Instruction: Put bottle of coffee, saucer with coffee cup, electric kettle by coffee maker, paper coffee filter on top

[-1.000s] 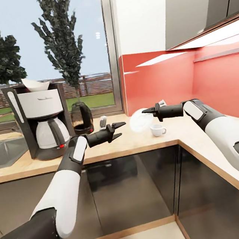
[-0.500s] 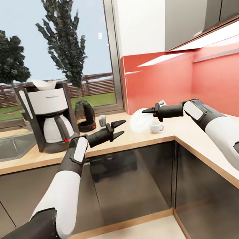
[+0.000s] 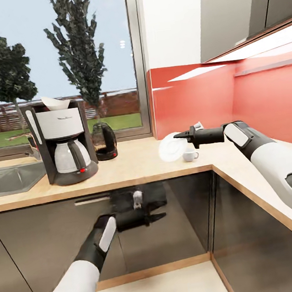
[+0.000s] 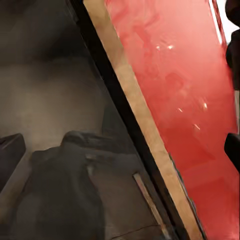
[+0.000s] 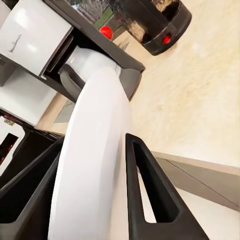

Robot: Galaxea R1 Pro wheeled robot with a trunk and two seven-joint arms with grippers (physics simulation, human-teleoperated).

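The coffee maker (image 3: 65, 145) stands on the kitchen countertop (image 3: 135, 166) with a white paper coffee filter (image 3: 56, 102) on its top. The dark electric kettle (image 3: 104, 141) sits just right of it. My right gripper (image 3: 178, 136) is shut on the rim of the white saucer (image 3: 170, 147), held tilted above the counter near the corner. The coffee cup (image 3: 191, 155) stands on the counter beside the saucer. In the right wrist view the saucer (image 5: 92, 165) fills the gap of the right gripper (image 5: 95, 142). My left gripper (image 3: 159, 216) hangs open below the counter edge. The bottle of coffee and the kitchen shelf are out of view.
A steel sink (image 3: 7, 178) is set into the counter at the left. Dark glossy cabinet fronts (image 3: 184, 224) run under the L-shaped counter. A red backsplash (image 3: 195, 98) and wall cabinets (image 3: 238, 9) line the right corner. A window is behind the coffee maker.
My left arm has dropped from counter height to in front of the cabinets. The view has shifted slightly. The right gripper still holds the saucer in the same place.
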